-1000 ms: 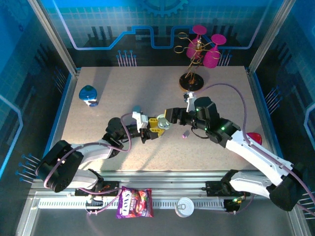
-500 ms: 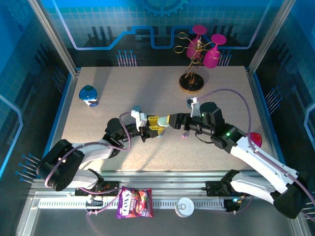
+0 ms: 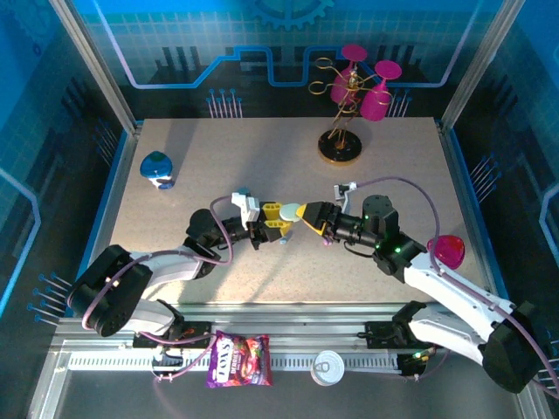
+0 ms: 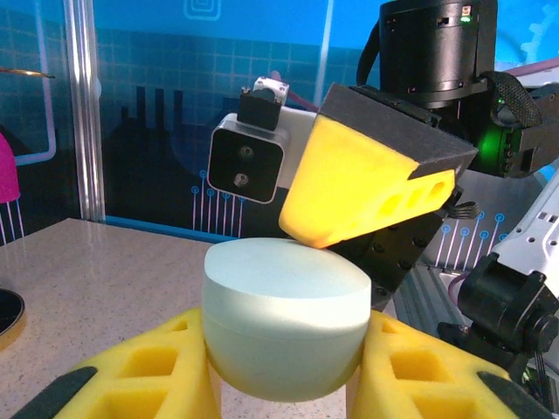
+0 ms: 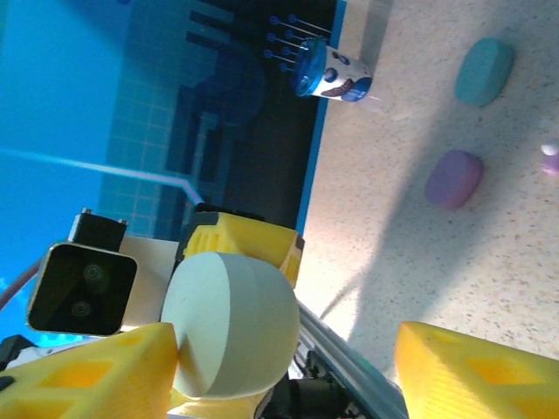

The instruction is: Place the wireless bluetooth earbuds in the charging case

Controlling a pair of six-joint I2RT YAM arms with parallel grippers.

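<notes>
Compared with a second ago, the right gripper (image 3: pixel 307 216) has turned and dropped slightly, so that its yellow fingertips now meet the left gripper (image 3: pixel 276 220) above the table (image 3: pixel 262 148). We see the left gripper clamped on the whitish mint charging case (image 4: pixel 284 319), with one yellow finger on each side of it. The right gripper's jaws stand wide. One finger (image 4: pixel 362 188) touches the top edge of the charging case, while the other sits well apart from it in the right wrist view, so this gripper has hold of nothing. A tiny purple earbud (image 3: pixel 325 241) lies on the table just beside the right gripper. Farther off on the table we note a purple rounded piece (image 5: pixel 454 179), a teal rounded piece (image 5: pixel 483 72) and a blue-and-white container (image 5: pixel 332 77).
</notes>
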